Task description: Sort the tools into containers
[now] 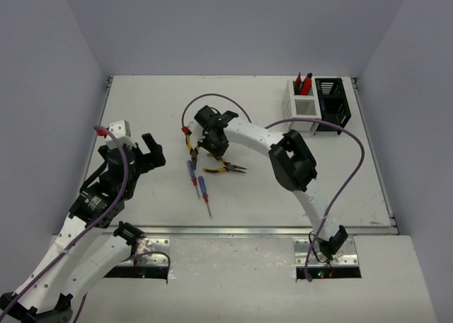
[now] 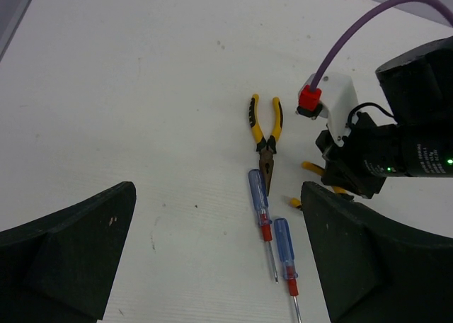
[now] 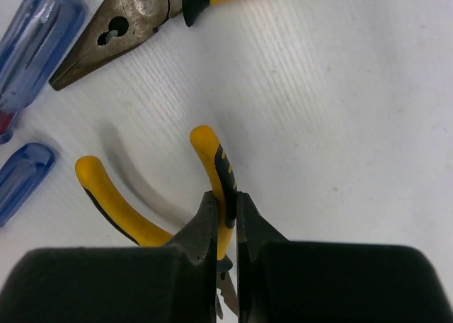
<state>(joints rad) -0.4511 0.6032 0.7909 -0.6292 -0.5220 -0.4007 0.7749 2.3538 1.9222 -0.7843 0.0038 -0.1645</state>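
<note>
My right gripper is shut on one handle of yellow-handled pliers; a shadow lies under the handles. In the top view the right gripper is at mid-table over these pliers. A second pair of pliers lies beside it, also seen in the left wrist view. Two blue-and-red screwdrivers lie just in front. My left gripper is open and empty, left of the tools. The white bin and black bin stand at the far right.
Red-handled tools stick up out of the white bin. The right arm's purple cable loops over the table behind the gripper. Both screwdrivers lie between my left fingers in the left wrist view.
</note>
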